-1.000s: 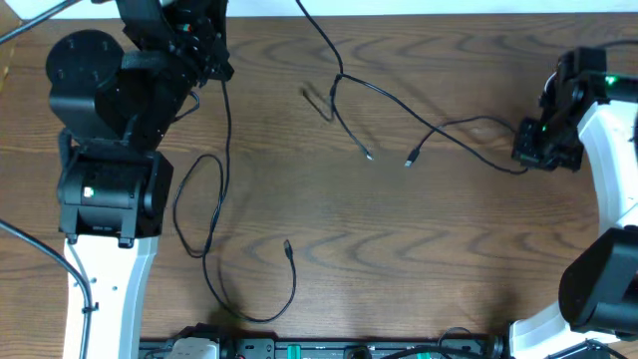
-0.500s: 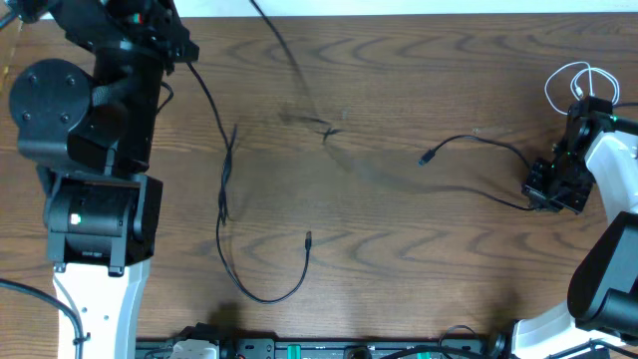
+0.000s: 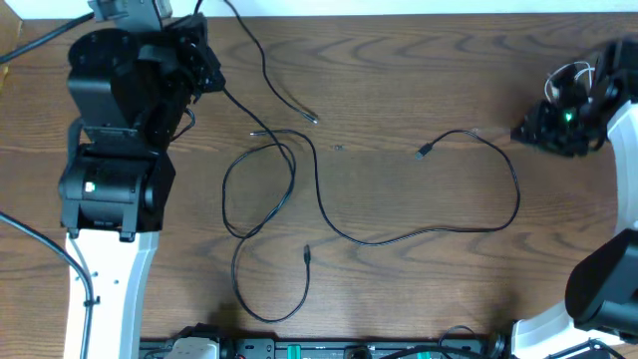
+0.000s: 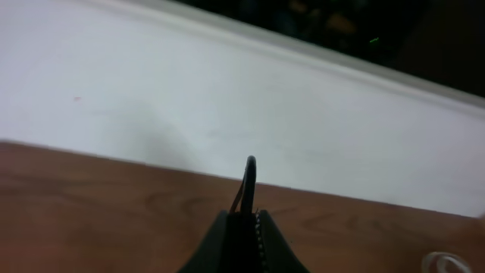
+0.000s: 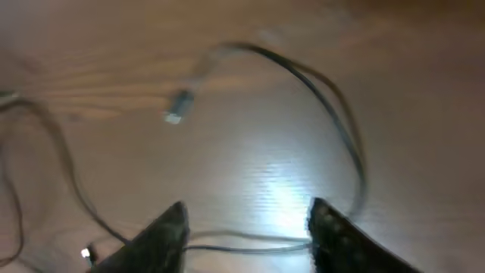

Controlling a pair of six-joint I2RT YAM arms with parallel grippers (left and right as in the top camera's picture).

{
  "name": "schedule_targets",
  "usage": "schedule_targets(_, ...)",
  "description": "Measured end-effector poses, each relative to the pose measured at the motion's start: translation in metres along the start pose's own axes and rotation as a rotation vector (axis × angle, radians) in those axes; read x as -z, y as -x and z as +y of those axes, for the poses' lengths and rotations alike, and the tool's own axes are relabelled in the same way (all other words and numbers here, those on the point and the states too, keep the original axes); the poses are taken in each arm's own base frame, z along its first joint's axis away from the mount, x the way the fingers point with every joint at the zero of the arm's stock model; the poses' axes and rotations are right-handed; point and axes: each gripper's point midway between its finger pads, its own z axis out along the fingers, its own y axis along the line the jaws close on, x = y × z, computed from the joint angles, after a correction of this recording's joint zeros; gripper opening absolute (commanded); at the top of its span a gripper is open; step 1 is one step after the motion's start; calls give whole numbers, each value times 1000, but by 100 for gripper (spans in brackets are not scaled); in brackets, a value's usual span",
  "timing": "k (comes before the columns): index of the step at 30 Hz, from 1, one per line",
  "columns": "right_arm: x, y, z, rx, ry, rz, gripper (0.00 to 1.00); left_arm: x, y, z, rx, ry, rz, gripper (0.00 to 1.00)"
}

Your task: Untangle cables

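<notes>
- Left gripper [image 4: 244, 216]: jaws pressed together on a thin black strand. From overhead this looks like the looped black cord [image 3: 419, 234].
- Right gripper [image 5: 246, 224]: fingers spread wide, nothing between them, hovering over the long black cord's far bend.
- Looped black cord [image 3: 231, 204] lies left of centre and crosses itself. A third black cord [image 3: 267, 75] trails in from the top edge.
- White cord [image 3: 576, 72] is coiled by the right arm.
- Handling, as I judge it: light, limp and slick. The cords will drag and whip rather than hold shape (plugs may snag on crossings).
- Best hold: near a plug or on a free straight run, away from the crossings.
</notes>
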Motion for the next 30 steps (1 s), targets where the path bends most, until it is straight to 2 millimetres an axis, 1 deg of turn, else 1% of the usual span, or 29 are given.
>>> schedule_targets(3,-3,7,38,115,64,-22,59,1,5,18,4,85,-25,7)
schedule_targets(5,-11,4,67,191,101,-16,59,4,6,33,10,142,-28,8)
schedule_targets(6,-16,2,85,235,121,-15,59,6,1,44,20,182,-8,8)
schedule_targets(7,-23,1,104,279,142,-18,59,8,-7,53,32,217,25,8)
schedule_targets(9,-32,-2,130,337,171,-21,59,13,-24,70,61,282,96,7)
schedule_targets(10,-42,-4,149,371,191,-23,59,17,-35,78,76,315,140,7)
schedule_targets(11,-50,-5,163,396,207,-26,59,21,-49,85,90,346,195,7)
schedule_targets(12,-60,-7,177,417,218,-28,59,25,-60,90,99,370,240,7)
schedule_targets(13,-74,-12,195,442,229,-19,59,28,-70,94,105,391,285,7)
schedule_targets(16,-107,-24,227,477,223,-10,59,32,-93,104,122,441,382,8)
schedule_targets(20,-146,-48,261,512,201,1,58,29,-118,127,166,520,489,7)
schedule_targets(22,-161,-56,273,524,189,-2,57,28,-129,138,193,552,536,8)
schedule_targets(25,-182,-70,286,536,162,-5,55,24,-143,152,222,587,598,7)
schedule_targets(30,-206,-85,293,538,102,-14,51,20,-163,159,235,611,685,7)
